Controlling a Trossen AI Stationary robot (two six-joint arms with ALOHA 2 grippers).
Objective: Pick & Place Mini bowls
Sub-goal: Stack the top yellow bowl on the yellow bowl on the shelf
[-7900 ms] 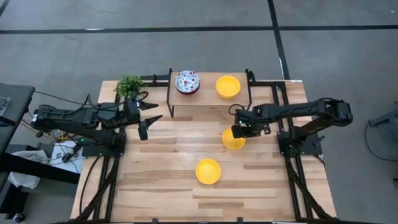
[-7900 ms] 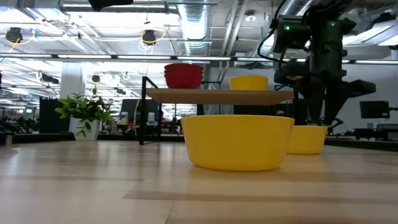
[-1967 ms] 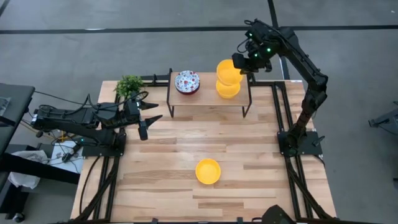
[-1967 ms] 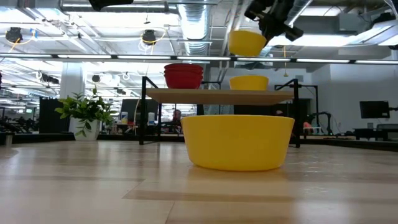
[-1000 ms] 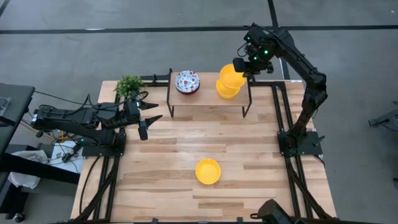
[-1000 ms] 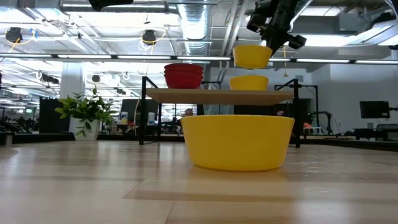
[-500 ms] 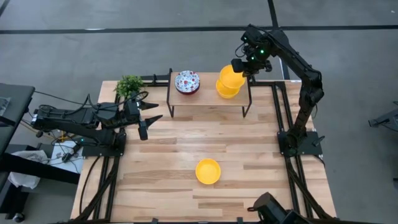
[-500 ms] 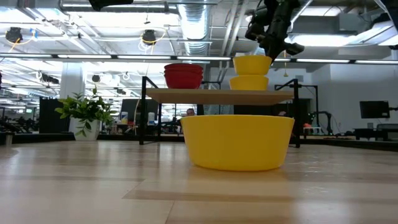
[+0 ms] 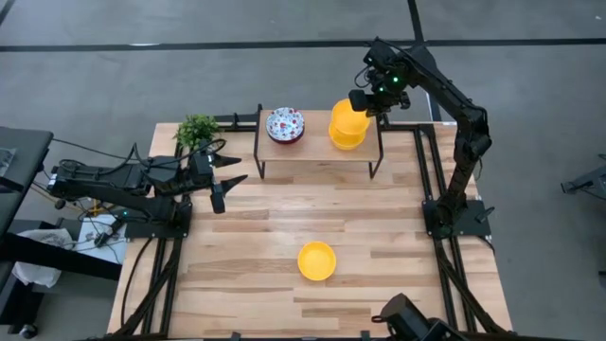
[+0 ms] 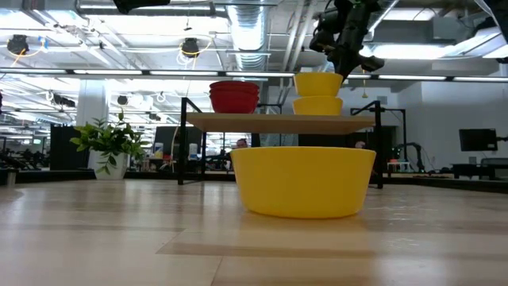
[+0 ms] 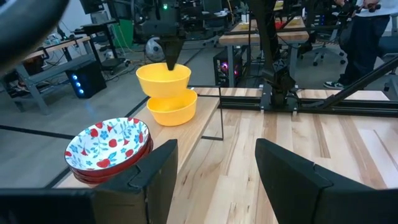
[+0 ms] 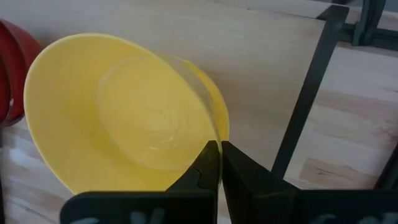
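Note:
A yellow bowl point(image 10: 318, 83) hangs in my right gripper point(image 12: 214, 163), directly over a second yellow bowl point(image 10: 317, 106) on the right end of the raised wooden shelf point(image 9: 317, 149). Its base is in the lower bowl's mouth; the two also show in the left wrist view point(image 11: 163, 79). A stack of floral bowls point(image 9: 284, 124) stands on the shelf's left end. A third yellow bowl point(image 9: 316, 260) stands on the table, near the front. My left gripper point(image 9: 227, 180) waits open and empty at the table's left, above the boards. My right gripper pinches the upper yellow bowl's rim point(image 12: 208, 135) on its right side, one finger inside the bowl and one outside. The fingers point(image 11: 169, 59) come from above, pointing down. The bowl sits about level, mouth up, its base in the lower bowl; whether it rests there I cannot tell.
A small green potted plant point(image 9: 196, 130) stands at the table's far left corner. The shelf's black posts point(image 12: 305, 99) stand close beside the held bowl. Bare boards lie between the shelf and the front bowl. A person point(image 11: 373, 25) shows in the room beyond.
My right gripper has gone down and slightly toward the table's left with the yellow bowl. The bowl, clear above the shelf's yellow bowl a second ago, now sits down in its mouth. The gripper stays shut on the rim.

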